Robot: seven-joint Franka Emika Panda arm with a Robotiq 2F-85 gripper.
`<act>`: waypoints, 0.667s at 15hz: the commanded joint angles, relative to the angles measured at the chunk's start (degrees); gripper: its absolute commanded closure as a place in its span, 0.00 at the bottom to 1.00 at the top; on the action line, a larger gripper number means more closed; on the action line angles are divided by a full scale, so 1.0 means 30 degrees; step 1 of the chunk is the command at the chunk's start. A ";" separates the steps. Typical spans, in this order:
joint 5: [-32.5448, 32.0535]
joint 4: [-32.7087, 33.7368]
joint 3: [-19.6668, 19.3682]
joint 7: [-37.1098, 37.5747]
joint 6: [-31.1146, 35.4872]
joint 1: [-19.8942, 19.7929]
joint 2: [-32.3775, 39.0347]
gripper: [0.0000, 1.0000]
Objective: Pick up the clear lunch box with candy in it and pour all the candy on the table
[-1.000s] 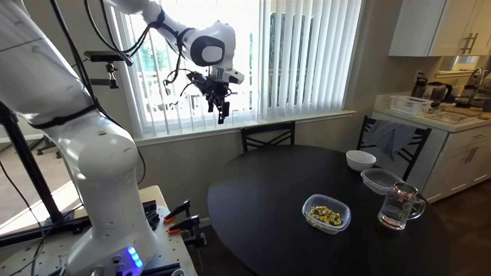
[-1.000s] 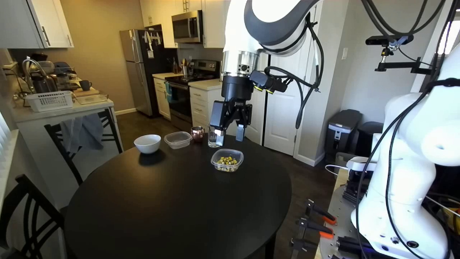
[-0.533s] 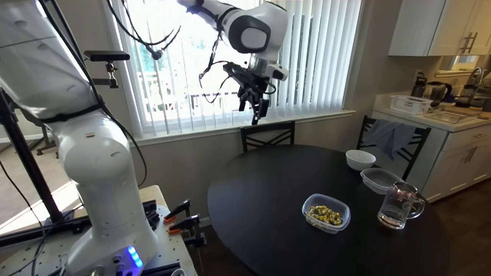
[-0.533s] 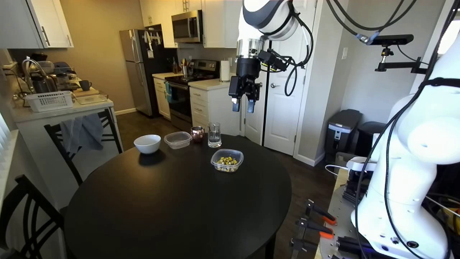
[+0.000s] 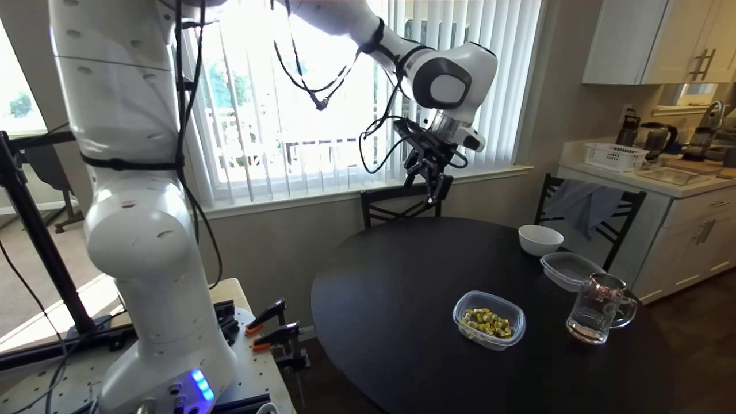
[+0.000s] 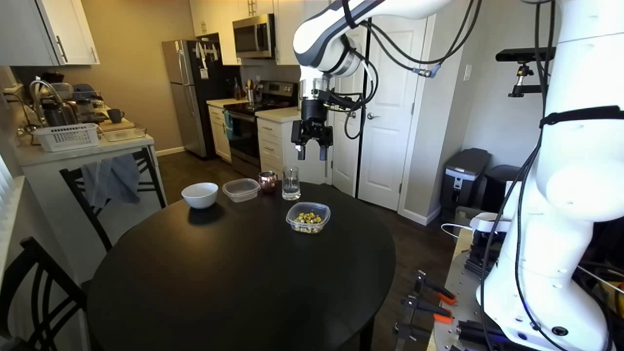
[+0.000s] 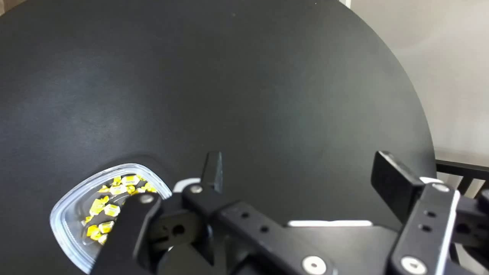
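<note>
The clear lunch box (image 5: 489, 343) stands upright on the dark round table (image 5: 397, 287), with the yellow and gold candy (image 5: 487, 323) inside it. In an exterior view the lunch box (image 6: 320, 211) with the candy (image 6: 307, 219) sits on the table's far right part. My gripper (image 6: 312, 153) hangs in the air, fingers down, well above the table; it also shows before the window (image 5: 424, 187). In the wrist view the gripper (image 7: 300, 170) is open with nothing between its fingers. The lunch box (image 7: 61, 215) is at lower left there, partly hidden by the left finger.
A white bowl (image 6: 200, 196), a second clear container (image 6: 242, 190), a copper mug (image 6: 268, 182) and a tall glass mug (image 6: 291, 185) stand along the table's far edge. The glass mug (image 5: 592, 313) is near the lunch box. A chair (image 5: 402, 204) stands by the window.
The arm has swung over; in an exterior view the gripper has moved right and a little down. In an exterior view it looks smaller, farther off. The lunch box and candy have not moved.
</note>
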 commanded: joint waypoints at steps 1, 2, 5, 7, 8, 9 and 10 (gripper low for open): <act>-0.0092 0.0581 0.0534 0.0232 -0.0058 -0.0519 0.0645 0.00; -0.0105 0.0964 0.0557 0.0309 -0.0076 -0.0540 0.1064 0.00; -0.0113 0.1349 0.0578 0.0357 -0.0180 -0.0553 0.1318 0.00; -0.0112 0.1407 0.0577 0.0358 -0.0201 -0.0561 0.1314 0.00; -0.0112 0.1408 0.0577 0.0358 -0.0201 -0.0564 0.1315 0.00; -0.0190 0.1533 0.0662 0.0178 0.0678 -0.0476 0.1680 0.00; -0.0350 0.1720 0.0812 -0.0030 0.3751 -0.0259 0.2628 0.00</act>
